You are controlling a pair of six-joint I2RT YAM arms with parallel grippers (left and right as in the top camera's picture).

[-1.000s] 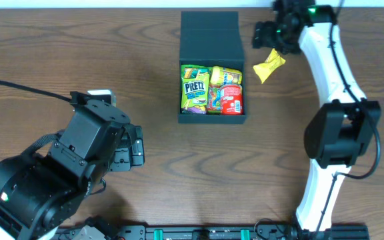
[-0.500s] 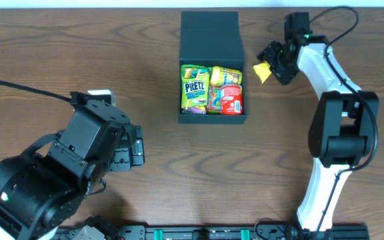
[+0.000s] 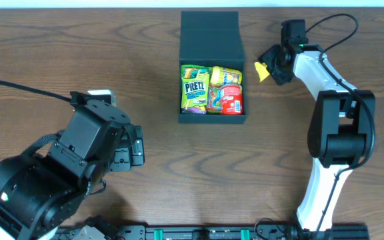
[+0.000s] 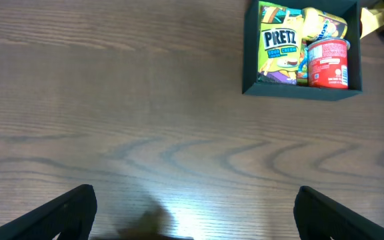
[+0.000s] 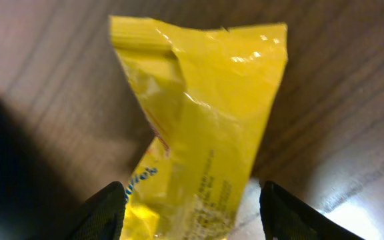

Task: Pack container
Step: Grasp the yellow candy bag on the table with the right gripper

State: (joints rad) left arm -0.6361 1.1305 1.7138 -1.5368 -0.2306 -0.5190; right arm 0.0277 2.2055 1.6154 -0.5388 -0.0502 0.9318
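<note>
Bare table [image 3: 79, 53] runs open across the left and centre of the overhead frame, while the left arm [image 3: 59, 167] fills the lower left. At upper centre, packets [image 3: 195, 89] and a can [image 3: 231, 100] crowd the box [image 3: 212, 121]. Just to its right, the right tool [image 3: 272, 63] straddles a yellow packet [image 3: 263, 71], closing off that side.

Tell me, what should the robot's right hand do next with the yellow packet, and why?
Probably squeeze shut. The right hand straddles the yellow packet, which lies on the table beside the box, and its fingers are not yet closed on it. It needs a grip before lifting.
</note>
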